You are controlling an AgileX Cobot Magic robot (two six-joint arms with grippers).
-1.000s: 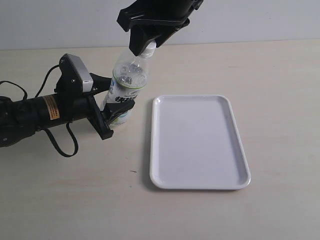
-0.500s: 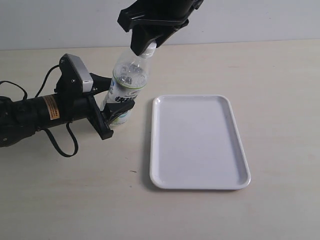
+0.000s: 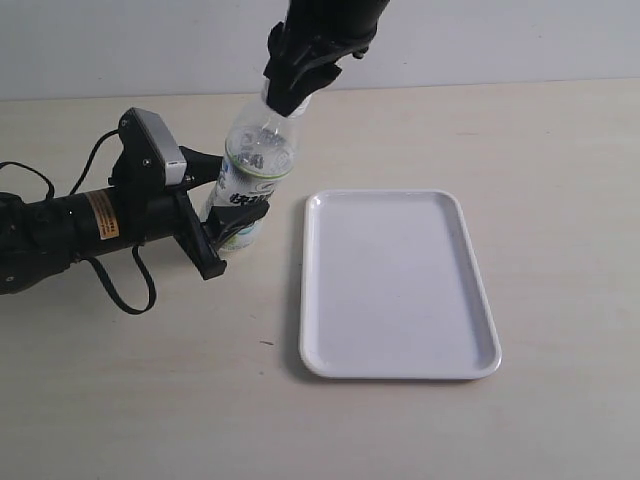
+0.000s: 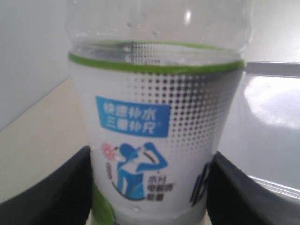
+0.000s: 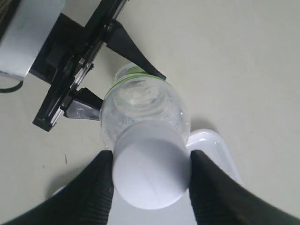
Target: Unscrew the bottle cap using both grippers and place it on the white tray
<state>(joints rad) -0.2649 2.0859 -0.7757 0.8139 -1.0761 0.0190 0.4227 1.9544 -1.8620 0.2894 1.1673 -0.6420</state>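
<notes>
A pale beige surface (image 3: 120, 400) fills most of the exterior view and meets a plain grey wall (image 3: 120, 40) along the top of the frame. The white tray (image 3: 400, 285) lies at centre right. Just left of it stands the bottle (image 3: 255, 170), leaning slightly right, its lower half pinched by the left tool (image 3: 235, 205), whose arm runs off the left edge. The right tool (image 3: 290, 92) comes down from the top edge and partly hides the neck's top in that view. The right wrist view shows the bottle cap (image 5: 151, 173), atop the bottle and pinched between two dark fingers (image 5: 93, 192). The left wrist view alone gives the label (image 4: 154, 140) close up, with a green band, a blue panel and some characters too blurred to read. The bottle's base is hidden.
</notes>
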